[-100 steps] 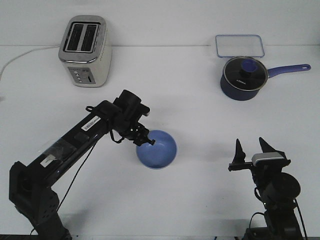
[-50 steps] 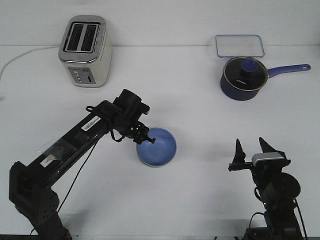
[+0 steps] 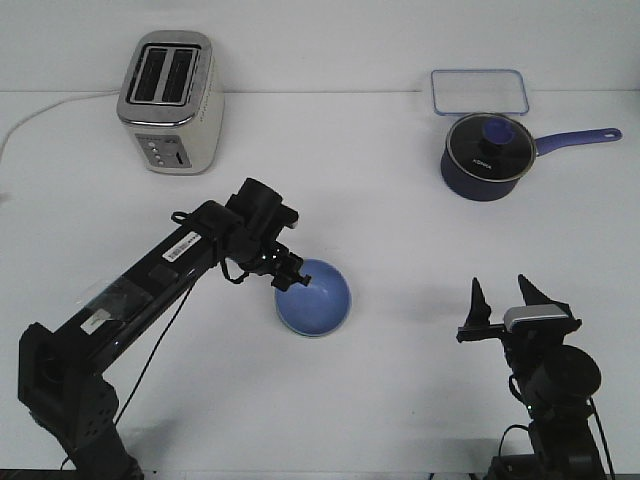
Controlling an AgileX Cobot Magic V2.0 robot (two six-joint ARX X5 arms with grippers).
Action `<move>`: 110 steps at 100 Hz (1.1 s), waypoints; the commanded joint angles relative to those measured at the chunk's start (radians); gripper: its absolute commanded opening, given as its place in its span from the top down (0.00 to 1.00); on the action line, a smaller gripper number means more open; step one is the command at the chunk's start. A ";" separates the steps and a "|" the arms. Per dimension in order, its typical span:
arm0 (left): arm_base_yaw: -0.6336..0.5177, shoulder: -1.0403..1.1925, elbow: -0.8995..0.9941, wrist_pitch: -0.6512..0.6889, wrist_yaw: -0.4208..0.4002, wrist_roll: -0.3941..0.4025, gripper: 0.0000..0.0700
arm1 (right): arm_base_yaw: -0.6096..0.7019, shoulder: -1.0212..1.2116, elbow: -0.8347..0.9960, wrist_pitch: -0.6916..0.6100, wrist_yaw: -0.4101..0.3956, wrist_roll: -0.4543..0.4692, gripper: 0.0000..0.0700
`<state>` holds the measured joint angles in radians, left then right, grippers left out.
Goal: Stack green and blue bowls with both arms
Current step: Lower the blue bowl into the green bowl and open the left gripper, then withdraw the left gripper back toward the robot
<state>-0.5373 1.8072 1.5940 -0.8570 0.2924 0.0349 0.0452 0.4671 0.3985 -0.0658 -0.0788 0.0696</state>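
The light blue bowl [image 3: 318,300] sits on the white table a little left of centre. My left gripper [image 3: 293,279] is at the bowl's left rim, and its fingers are opening at that rim. A thin pale edge shows under the bowl's near side; I cannot tell what it is. No green bowl shows on its own anywhere in the front view. My right gripper [image 3: 503,296] is open and empty. It points upward near the front right of the table, well away from the bowl.
A silver toaster [image 3: 170,100] stands at the back left, its cord running off to the left. A dark navy saucepan [image 3: 487,155] with a glass lid and long handle stands at the back right. A clear lidded container [image 3: 479,92] is behind it.
The blue bowl, with my left gripper now opening at its rim, has hardly moved. The right arm has not moved.
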 commanded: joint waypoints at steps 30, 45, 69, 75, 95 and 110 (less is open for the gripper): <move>0.022 0.010 0.048 0.005 -0.010 -0.002 0.32 | 0.002 0.004 0.000 0.013 0.000 0.012 0.27; 0.049 -0.055 0.058 0.026 -0.021 -0.002 0.32 | 0.002 0.004 0.000 0.012 0.000 0.012 0.27; 0.099 -0.175 0.058 0.052 -0.173 -0.016 0.32 | 0.002 0.004 0.000 0.013 0.001 0.012 0.27; 0.121 -0.206 0.048 0.076 -0.185 -0.028 0.32 | 0.002 0.004 0.000 0.013 0.001 0.012 0.27; 0.200 -0.328 -0.019 0.160 -0.224 -0.051 0.32 | 0.002 0.004 0.000 0.013 0.001 0.012 0.27; 0.261 -0.459 -0.150 0.253 -0.250 -0.066 0.33 | 0.002 0.004 0.000 0.013 0.001 0.012 0.27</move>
<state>-0.2909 1.3869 1.4834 -0.6353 0.0494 -0.0151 0.0452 0.4671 0.3985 -0.0658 -0.0784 0.0692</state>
